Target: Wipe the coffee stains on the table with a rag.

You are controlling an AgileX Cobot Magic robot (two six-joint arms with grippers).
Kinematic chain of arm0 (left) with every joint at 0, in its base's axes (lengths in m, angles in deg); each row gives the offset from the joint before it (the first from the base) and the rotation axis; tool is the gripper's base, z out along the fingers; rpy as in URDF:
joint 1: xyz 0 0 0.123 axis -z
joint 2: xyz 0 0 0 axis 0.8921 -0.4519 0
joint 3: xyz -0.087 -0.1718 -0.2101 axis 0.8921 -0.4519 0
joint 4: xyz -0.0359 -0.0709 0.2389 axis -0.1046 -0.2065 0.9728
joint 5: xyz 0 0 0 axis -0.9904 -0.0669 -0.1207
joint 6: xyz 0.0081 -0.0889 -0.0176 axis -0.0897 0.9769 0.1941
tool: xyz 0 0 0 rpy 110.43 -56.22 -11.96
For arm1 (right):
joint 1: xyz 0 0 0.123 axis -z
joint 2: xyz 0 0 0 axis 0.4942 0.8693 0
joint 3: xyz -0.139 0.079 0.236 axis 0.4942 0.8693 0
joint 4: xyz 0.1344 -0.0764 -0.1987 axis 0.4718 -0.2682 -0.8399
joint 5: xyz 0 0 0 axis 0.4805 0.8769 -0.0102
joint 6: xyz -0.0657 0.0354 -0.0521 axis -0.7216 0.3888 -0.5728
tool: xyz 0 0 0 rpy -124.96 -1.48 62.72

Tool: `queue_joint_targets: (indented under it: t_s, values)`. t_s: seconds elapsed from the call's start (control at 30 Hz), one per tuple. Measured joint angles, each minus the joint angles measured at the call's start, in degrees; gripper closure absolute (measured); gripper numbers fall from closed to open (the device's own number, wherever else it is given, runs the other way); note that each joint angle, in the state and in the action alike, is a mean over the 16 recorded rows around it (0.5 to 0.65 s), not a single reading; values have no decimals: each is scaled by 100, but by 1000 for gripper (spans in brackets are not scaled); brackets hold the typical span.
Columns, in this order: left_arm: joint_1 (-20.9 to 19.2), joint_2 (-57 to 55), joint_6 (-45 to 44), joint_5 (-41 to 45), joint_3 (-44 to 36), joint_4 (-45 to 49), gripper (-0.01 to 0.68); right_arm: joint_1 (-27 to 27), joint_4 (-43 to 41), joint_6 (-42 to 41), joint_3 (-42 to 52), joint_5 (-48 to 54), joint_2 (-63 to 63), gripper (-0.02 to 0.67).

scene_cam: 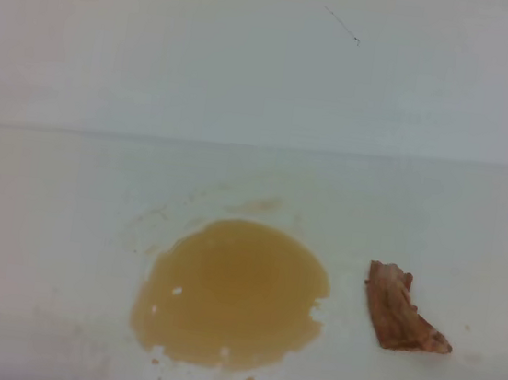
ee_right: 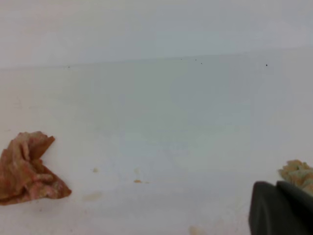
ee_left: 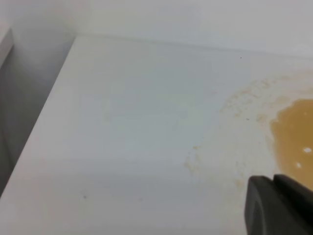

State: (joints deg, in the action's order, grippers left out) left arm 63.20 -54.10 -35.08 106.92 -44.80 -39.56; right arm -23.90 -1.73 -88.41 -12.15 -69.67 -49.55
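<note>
Closest to the front edge, a few small tan droplets sit just below the big coffee stains [scene_cam: 232,294] puddle, which is the landmark here. It's a wide rounded pool on the table [scene_cam: 46,220], with faint dried smears just beyond its far side. The rag [scene_cam: 401,310] lies to the right of the puddle, apart from it, not touching the liquid. It looks like a light, floppy, crumpled scrap, probably damp and limp, so I'd pinch it at the raised wrinkled ridge in the middle rather than at a flat ragged edge. The right gripper [ee_right: 283,208] only pokes into its wrist view as a dark corner, pressed together and holding nothing. The left gripper [ee_left: 279,205], near the puddle's left side, can't tell.
</note>
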Motion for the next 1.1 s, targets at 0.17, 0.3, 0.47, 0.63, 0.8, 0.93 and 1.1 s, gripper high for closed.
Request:
queue_joint_targets:
  t_s: [0.17,0.3,0.47,0.63,0.8,0.93,1.1]
  values:
    - [0,15,0,-8,-22,0,672,0,0,0,0,0,0,652]
    - [1,30,-1,-16,-42,0,672,0,0,0,0,0,0,652]
    - [1,40,-1,-21,-56,0,672,0,0,0,0,0,0,652]
    - [1,40,-1,-21,-56,0,672,0,0,0,0,0,0,652]
    - [1,40,-1,-21,-56,0,672,0,0,0,-12,5,9,652]
    - [1,40,-1,-21,-56,0,672,0,0,0,-12,5,9,652]
    - [1,40,-1,-21,-56,0,672,0,-13,0,-12,2,9,652]
